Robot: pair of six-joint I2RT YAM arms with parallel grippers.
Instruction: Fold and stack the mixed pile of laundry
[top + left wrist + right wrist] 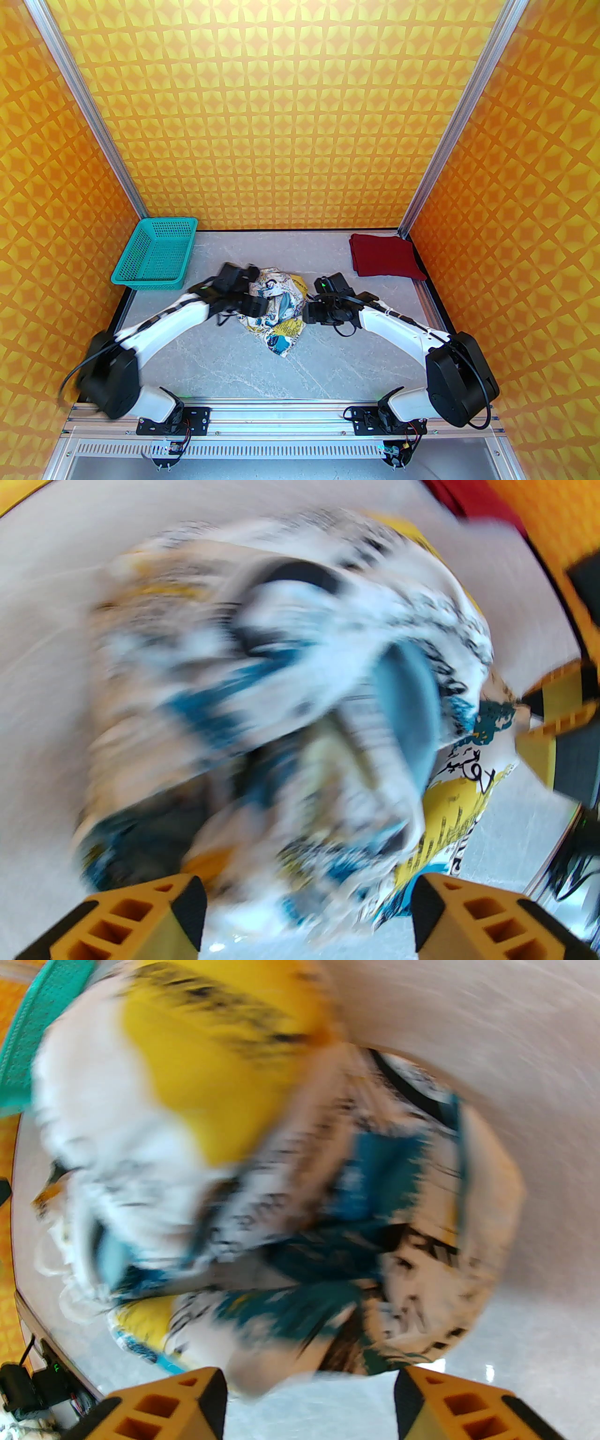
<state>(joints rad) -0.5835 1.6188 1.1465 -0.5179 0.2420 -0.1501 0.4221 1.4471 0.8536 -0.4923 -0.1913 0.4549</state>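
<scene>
The white garment printed with blue, yellow and black (277,307) lies crumpled in the middle of the table. My left gripper (257,303) is at its left side and my right gripper (309,313) at its right side. The left wrist view is blurred; the printed garment (300,691) bulges just past my open left gripper (309,916). The right wrist view is blurred too, with the printed garment (281,1194) lying beyond my open right gripper (309,1400). Nothing sits between either pair of fingers. The dark red T-shirt (384,257) lies folded at the back right corner.
A teal perforated basket (154,258) stands at the back left; its rim (42,1016) shows in the right wrist view. Orange patterned walls close in three sides. Bare grey tabletop (262,365) stretches in front of the garment.
</scene>
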